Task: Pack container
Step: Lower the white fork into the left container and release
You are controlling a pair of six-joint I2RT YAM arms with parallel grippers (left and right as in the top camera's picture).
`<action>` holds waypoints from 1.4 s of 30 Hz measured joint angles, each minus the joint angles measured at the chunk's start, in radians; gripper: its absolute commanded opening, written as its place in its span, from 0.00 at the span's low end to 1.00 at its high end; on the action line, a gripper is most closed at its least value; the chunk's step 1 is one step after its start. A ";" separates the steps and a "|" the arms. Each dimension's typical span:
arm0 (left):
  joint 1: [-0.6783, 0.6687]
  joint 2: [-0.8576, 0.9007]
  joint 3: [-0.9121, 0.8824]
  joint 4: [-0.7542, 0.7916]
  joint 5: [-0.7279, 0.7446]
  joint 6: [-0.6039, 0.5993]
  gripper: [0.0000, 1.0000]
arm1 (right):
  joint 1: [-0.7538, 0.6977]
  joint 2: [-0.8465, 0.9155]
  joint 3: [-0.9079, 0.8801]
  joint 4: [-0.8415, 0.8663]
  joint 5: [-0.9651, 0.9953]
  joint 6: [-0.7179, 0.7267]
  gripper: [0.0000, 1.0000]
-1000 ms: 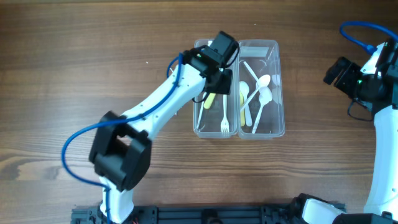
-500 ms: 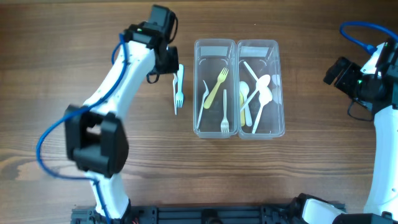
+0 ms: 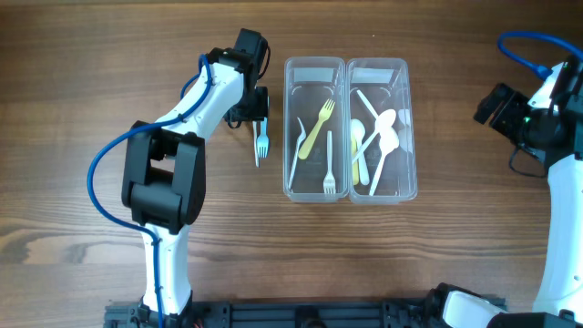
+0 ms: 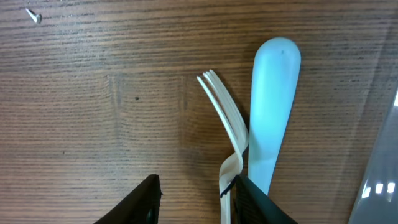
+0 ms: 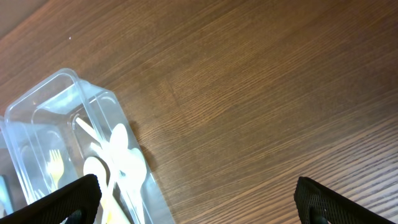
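Plastic, surely feather-light and slick: white fork point(image 4: 228, 121) lies just ahead of the left claw point(image 4: 196, 193), neck against one finger; jaws part-open, holding nothing. I'd pinch the stiff handle, never those tines.

Soft, even light fills all three views, and the wooden table point(image 3: 109, 109) shows crisp grain and only faint, short shadows. In the left wrist view, small white glints sit on the clear container point(image 4: 380, 155) wall, and the dark fingertips point(image 4: 142, 200) at the bottom edge look slightly blurred.
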 measured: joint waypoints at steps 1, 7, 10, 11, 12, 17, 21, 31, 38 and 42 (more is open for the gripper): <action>0.000 0.002 0.000 0.004 0.005 0.000 0.38 | 0.000 0.000 0.000 0.000 0.000 0.000 1.00; 0.000 0.052 0.003 0.016 0.023 0.001 0.29 | 0.000 0.000 0.000 0.001 0.000 0.000 1.00; 0.000 0.053 0.003 0.017 0.028 0.005 0.13 | 0.000 0.000 0.000 0.000 0.000 0.000 1.00; 0.000 0.053 0.003 0.014 0.028 0.008 0.05 | 0.000 0.000 0.000 0.000 0.000 0.000 1.00; 0.000 0.053 0.003 0.010 0.028 0.005 0.04 | 0.000 0.000 0.000 0.000 0.000 0.000 1.00; 0.000 0.053 0.005 -0.021 0.032 0.007 0.04 | 0.000 0.000 0.000 0.000 0.000 0.000 1.00; 0.000 0.045 0.009 -0.100 0.052 0.007 0.04 | 0.000 0.000 0.000 0.000 0.000 0.000 1.00; -0.124 -0.359 0.090 -0.128 0.058 0.006 0.04 | 0.000 0.000 0.000 0.000 0.000 0.000 1.00; -0.261 -0.324 0.092 -0.045 0.055 -0.051 0.04 | 0.000 0.000 0.000 0.000 0.000 0.000 1.00; -0.287 -0.203 0.082 -0.005 0.055 -0.076 0.11 | 0.000 0.000 0.000 0.000 0.000 0.000 1.00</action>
